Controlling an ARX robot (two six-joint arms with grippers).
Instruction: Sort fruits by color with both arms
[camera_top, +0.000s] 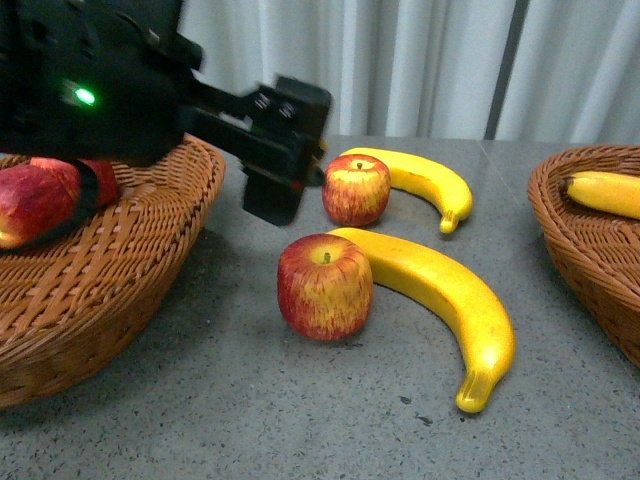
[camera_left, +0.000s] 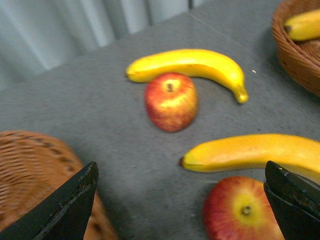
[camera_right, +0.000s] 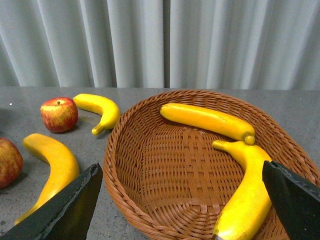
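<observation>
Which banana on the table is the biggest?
The front banana, beside the near apple. The banana behind it, by the far apple, is shorter and thinner.

I read no text, labels, brands or numbers anywhere: none on fruit, baskets, table, curtain or arm. Only sign: green light (camera_top: 85, 96) lit on left arm (camera_top: 120, 90).

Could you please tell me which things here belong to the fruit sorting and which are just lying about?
For the job: near apple, far apple, long banana, short banana, two basketed apples, two basketed bananas, left basket, right basket, left gripper, right gripper.
Merely background: curtain, table.
</observation>
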